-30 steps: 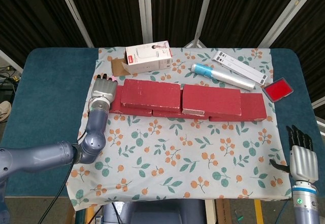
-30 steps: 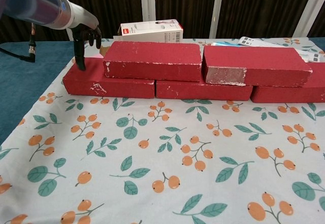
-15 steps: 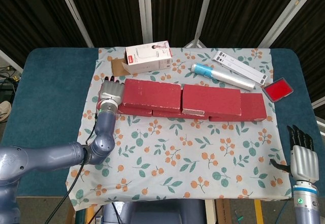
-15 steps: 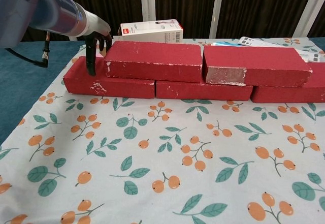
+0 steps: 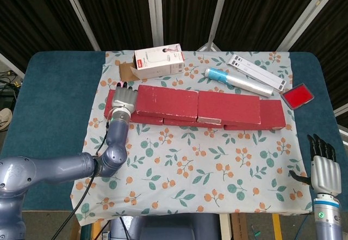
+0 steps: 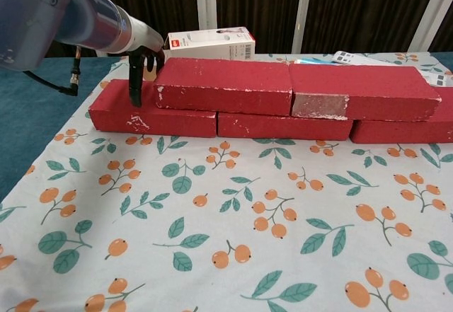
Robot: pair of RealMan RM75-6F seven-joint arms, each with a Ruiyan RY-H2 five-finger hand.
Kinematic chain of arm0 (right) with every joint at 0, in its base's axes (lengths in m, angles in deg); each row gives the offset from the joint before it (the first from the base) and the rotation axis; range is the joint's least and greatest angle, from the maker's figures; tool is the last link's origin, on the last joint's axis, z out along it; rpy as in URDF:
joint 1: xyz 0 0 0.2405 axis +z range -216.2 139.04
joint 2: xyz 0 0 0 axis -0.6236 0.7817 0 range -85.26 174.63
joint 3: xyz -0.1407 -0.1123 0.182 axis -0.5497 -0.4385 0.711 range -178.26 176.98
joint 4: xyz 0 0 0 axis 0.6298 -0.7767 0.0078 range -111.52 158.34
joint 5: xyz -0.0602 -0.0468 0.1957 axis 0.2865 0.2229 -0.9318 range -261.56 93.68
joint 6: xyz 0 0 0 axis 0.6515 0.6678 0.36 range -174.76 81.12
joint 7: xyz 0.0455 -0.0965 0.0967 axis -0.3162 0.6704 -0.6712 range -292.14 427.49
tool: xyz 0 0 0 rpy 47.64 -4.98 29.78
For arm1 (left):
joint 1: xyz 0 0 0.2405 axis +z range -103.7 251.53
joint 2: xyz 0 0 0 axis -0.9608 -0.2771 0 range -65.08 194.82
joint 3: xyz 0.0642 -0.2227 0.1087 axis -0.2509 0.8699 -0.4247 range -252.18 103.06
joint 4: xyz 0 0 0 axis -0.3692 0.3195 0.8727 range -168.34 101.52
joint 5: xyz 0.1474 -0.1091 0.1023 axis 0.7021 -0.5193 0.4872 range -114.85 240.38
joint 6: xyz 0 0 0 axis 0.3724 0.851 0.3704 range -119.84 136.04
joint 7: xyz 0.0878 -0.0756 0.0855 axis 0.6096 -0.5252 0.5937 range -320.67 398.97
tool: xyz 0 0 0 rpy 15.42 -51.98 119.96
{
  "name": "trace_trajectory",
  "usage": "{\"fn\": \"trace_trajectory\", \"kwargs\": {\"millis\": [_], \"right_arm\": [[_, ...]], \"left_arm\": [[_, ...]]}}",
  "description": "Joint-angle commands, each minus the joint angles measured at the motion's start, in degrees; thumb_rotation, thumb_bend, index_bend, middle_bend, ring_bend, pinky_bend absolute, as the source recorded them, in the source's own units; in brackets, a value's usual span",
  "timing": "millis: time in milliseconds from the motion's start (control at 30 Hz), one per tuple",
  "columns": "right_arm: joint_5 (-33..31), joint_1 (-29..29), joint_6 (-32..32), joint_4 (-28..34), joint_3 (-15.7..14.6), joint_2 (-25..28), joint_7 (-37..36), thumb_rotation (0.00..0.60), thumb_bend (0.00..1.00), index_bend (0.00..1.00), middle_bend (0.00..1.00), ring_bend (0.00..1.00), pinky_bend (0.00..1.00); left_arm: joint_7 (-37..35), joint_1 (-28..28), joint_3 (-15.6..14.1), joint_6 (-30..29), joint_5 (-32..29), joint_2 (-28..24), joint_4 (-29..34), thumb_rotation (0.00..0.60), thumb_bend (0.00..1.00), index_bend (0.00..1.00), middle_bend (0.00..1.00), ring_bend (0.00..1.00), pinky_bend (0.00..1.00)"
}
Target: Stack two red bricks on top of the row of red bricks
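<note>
Bricks stacked two high at mid-cloth: bottom row [image 6: 152,117] of three runs left to right, and two upper bricks sit on it, left upper brick [image 6: 223,85] butted end to end against right upper brick [image 6: 364,91], no gap visible between them in the chest view. Left hand [image 5: 124,99] stands at the left end of the left upper brick, fingers pointing down onto the exposed top of the bottom row, gripping nothing; fingers look slightly apart, and contact with the brick end is likely but cannot be confirmed. Right hand [image 5: 322,166] idle at the near right table edge, fingers straight and spread, empty, well apart from the stack. Judgement: stacking looks essentially complete; only withdrawal remains. Risks: a further sideways push would shove both upper bricks right, since they touch, and the right one already sits close to the right end of the row. Fingertips dragging on lift could catch the brick's edge and skew it on its seat. Downward pressure on the bottom row could shift it on the tablecloth [image 6: 212,220], which may slide or wrinkle. Box [image 5: 159,61] just behind the left hand could be clipped on retreat.
</note>
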State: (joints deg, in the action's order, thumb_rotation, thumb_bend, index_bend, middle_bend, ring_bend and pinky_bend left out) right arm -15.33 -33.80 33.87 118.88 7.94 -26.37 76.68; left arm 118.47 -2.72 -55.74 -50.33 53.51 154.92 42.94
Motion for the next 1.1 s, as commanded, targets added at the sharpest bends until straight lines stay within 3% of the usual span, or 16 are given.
{"fn": "trace_trajectory", "kwargs": {"millis": [33,333,500,600,733,833,900,1000,1100], "right_arm": [[-0.11,0.01,-0.07,0.01,0.02,-0.01,0.04,0.6,0.02,0.0,0.0,0.0,0.0],[-0.26,0.11,-0.33,0.04,0.01,-0.04,0.16,0.6,0.02,0.0,0.0,0.0,0.0],[-0.28,0.21,-0.49,-0.12,-0.02,-0.2,0.26,0.6,0.02,0.0,0.0,0.0,0.0],[-0.15,0.26,-0.58,-0.23,-0.12,-0.27,0.32,0.6,0.02,0.0,0.0,0.0,0.0],[0.09,0.34,-0.66,-0.26,-0.28,-0.35,0.52,0.6,0.02,0.0,0.0,0.0,0.0],[0.6,0.44,-0.82,-0.1,-0.58,-0.29,0.65,0.6,0.02,0.0,0.0,0.0,0.0],[1.21,0.47,-0.8,-0.02,-0.83,-0.17,0.66,0.6,0.02,0.0,0.0,0.0,0.0],[2.3,0.38,-0.38,0.08,-1.14,0.08,0.49,0.6,0.02,0.0,0.0,0.0,0.0],[3.58,0.31,-0.11,0.23,-1.49,0.41,-0.14,0.6,0.02,0.0,0.0,0.0,0.0]], "left_arm": [[-0.05,-0.13,0.03,-0.15,-0.01,-0.03,0.12,0.6,0.0,0.22,0.15,0.0,0.1],[0.88,-0.65,-0.31,-2.7,-0.17,-1.41,1.39,0.6,0.0,0.3,0.17,0.0,0.11],[1.32,0.1,-0.17,-5.42,-1.26,-4.73,4.81,0.6,0.0,0.3,0.18,0.0,0.12],[0.29,1.37,0.94,-6.95,-1.99,-8.74,9.83,0.6,0.0,0.27,0.17,0.0,0.12],[-6.03,6.07,3.15,-7.99,1.07,-17.44,22.37,0.6,0.0,0.21,0.14,0.0,0.12],[-15.34,13.36,3.3,-10.74,8.82,-24.59,33.92,0.6,0.0,0.19,0.12,0.0,0.12],[-21.49,19.3,1.27,-13.2,16.86,-28.31,40.79,0.6,0.0,0.18,0.1,0.0,0.12],[-29.99,28.95,-4.35,-18.04,31.77,-31.97,47.35,0.6,0.0,0.18,0.09,0.0,0.12],[-38.09,38.38,-11.25,-23.51,47.26,-33.03,48.2,0.6,0.0,0.17,0.09,0.0,0.12]]}}
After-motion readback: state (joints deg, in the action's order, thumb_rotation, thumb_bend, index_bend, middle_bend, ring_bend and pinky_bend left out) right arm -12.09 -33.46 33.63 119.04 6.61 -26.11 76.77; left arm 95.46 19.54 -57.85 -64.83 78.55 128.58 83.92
